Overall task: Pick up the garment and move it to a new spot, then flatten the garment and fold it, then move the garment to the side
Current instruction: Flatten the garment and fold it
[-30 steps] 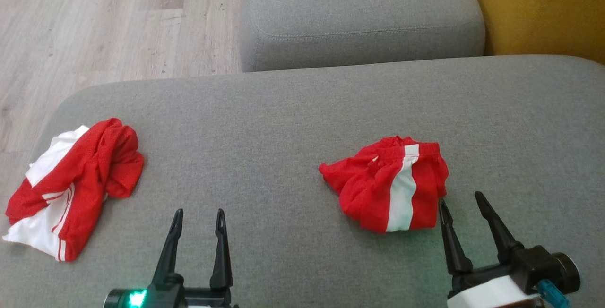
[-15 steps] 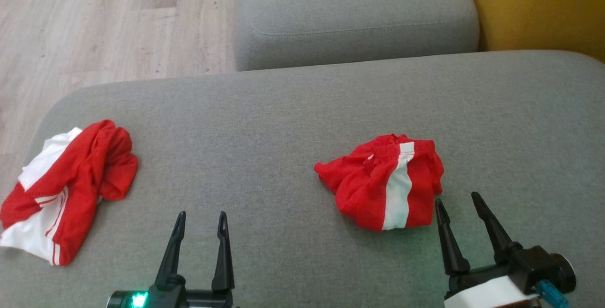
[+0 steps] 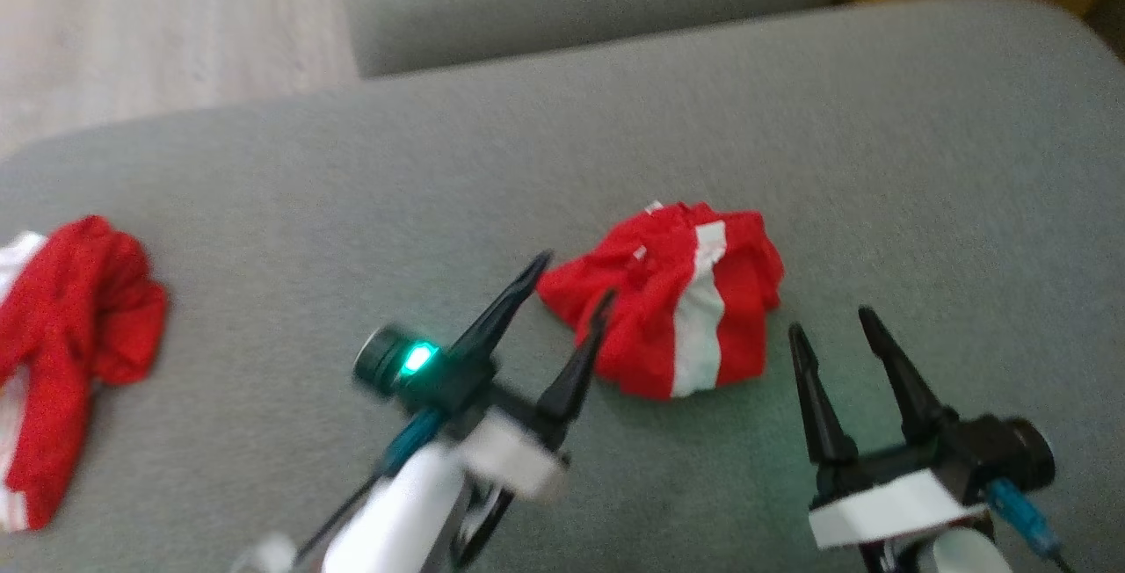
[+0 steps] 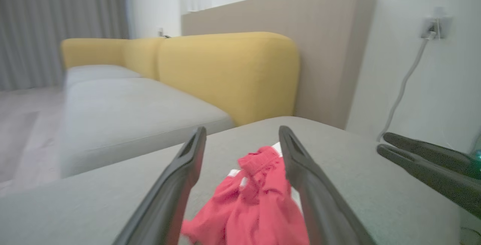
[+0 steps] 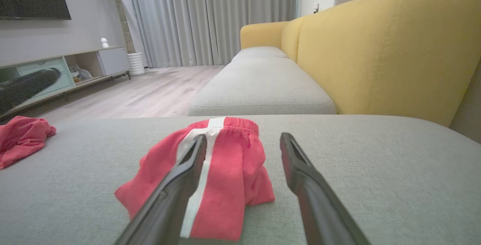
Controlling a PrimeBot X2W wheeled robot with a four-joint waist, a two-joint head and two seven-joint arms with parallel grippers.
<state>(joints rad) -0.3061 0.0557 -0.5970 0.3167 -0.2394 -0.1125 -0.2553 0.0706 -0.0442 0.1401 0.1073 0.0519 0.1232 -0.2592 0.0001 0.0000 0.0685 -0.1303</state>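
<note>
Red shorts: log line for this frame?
phase: pre-grasp | red shorts: crumpled on grey cushion | left gripper: jaws open, at shorts' left edge | right gripper: jaws open, beside shorts' right edge

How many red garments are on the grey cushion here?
2. The striped garment lies centrally on the cushion, between left gripper and right gripper; the other garment lies far left, partly cut off by the frame.
</note>
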